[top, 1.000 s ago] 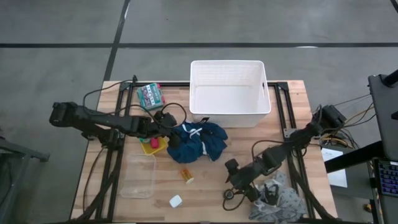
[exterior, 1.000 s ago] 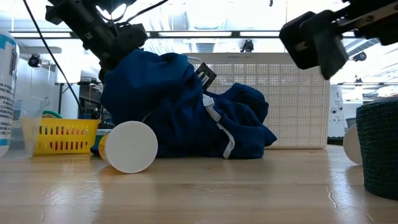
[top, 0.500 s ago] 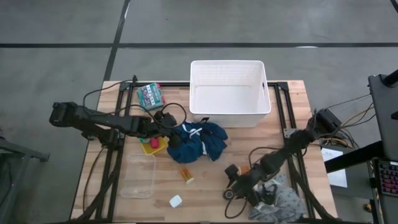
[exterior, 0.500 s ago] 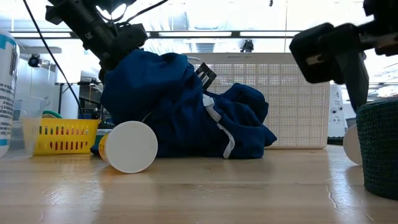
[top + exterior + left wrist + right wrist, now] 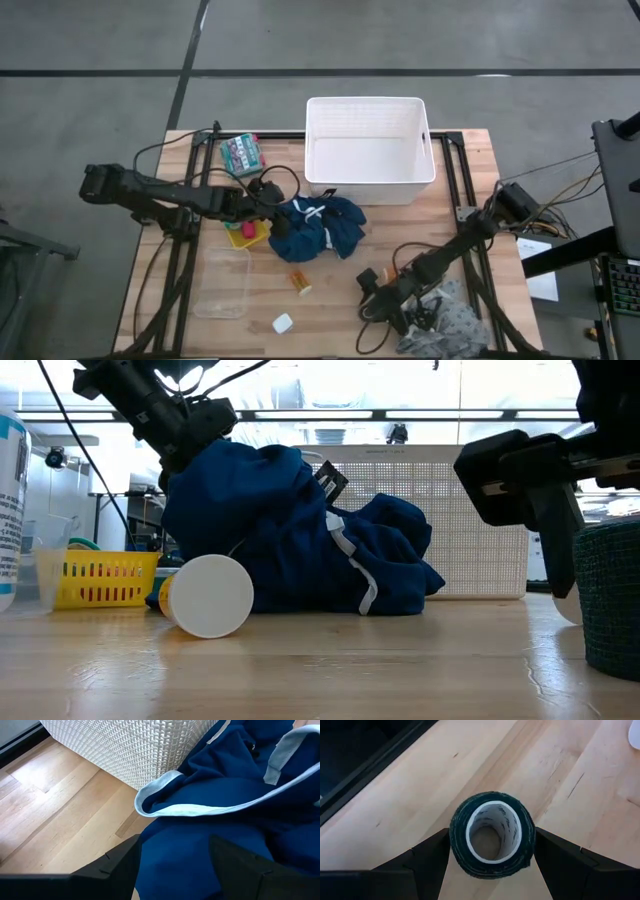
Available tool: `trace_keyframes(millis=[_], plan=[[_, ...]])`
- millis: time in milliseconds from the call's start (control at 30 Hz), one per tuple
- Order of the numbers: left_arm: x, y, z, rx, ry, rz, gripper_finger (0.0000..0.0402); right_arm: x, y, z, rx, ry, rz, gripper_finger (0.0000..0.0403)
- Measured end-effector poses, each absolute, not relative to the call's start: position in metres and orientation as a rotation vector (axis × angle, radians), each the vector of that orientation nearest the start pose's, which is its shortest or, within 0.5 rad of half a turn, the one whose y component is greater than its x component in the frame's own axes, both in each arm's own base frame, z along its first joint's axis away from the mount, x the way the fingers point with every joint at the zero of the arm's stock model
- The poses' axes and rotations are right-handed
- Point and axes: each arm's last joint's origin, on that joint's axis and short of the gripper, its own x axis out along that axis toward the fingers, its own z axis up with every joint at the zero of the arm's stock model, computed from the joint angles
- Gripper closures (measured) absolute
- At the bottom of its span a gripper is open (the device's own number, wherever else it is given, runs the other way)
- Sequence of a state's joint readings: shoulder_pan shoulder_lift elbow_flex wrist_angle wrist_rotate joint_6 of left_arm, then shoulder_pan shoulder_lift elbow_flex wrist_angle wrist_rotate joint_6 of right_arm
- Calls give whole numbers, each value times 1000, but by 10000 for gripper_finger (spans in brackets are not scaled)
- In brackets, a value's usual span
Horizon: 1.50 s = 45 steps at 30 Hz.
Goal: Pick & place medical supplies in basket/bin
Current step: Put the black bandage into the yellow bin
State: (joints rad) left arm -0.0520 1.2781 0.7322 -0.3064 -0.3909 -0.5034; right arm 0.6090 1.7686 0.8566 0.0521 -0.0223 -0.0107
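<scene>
The right pincer [image 5: 372,308] sits low over the near edge of the surface [image 5: 470,180], toward its right corner. Its fingers stand apart on either side of a dark green tape roll [image 5: 492,834], which stands on end on the bare wood; the right wrist view shows the roll between the two fingers, and I cannot tell whether they touch its sides. In the low view this roll [image 5: 608,600] fills the right margin beside the arm. A grey-white patterned cloth [image 5: 455,325] lies crumpled just right of the pincer, at the near right corner.

The left pincer [image 5: 270,208] is at the left side of the surface, its fingers part open at the edge of a dark blue garment [image 5: 318,227] with pale trim. The garment lies heaped in the middle, touching the front wall of the white tub [image 5: 368,150] that stands at the far edge. A small yellow tray [image 5: 243,236] sits just under the left pincer, and a green patterned packet [image 5: 242,152] lies near the far left corner.

An orange pill bottle [image 5: 300,282] lies on its side near the middle of the near half. A clear plastic box [image 5: 223,284] is to its left, and a small white piece [image 5: 282,323] rests by the near edge.
</scene>
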Motion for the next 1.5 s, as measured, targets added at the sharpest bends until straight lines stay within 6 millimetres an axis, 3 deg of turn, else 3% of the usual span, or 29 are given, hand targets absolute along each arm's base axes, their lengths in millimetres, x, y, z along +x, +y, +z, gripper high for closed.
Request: trace_keyframes(millis=[167, 500, 800, 933, 1167, 1333, 1500], plan=[[247, -2, 209, -282, 731, 518, 164, 274, 192, 132, -245, 813, 593, 145], [247, -2, 209, -281, 731, 517, 164, 275, 192, 132, -253, 803, 599, 209], [247, -2, 209, -281, 731, 517, 164, 274, 192, 137, -251, 794, 601, 217], [247, -2, 209, -281, 731, 517, 164, 273, 190, 153, -238, 739, 574, 216], [247, -2, 209, -281, 731, 517, 164, 271, 177, 200, -359, 529, 305, 214], [247, -2, 209, -281, 732, 517, 164, 273, 169, 229, -309, 356, 190, 214], [247, -2, 209, -281, 731, 517, 164, 278, 163, 241, -291, 274, 166, 213]])
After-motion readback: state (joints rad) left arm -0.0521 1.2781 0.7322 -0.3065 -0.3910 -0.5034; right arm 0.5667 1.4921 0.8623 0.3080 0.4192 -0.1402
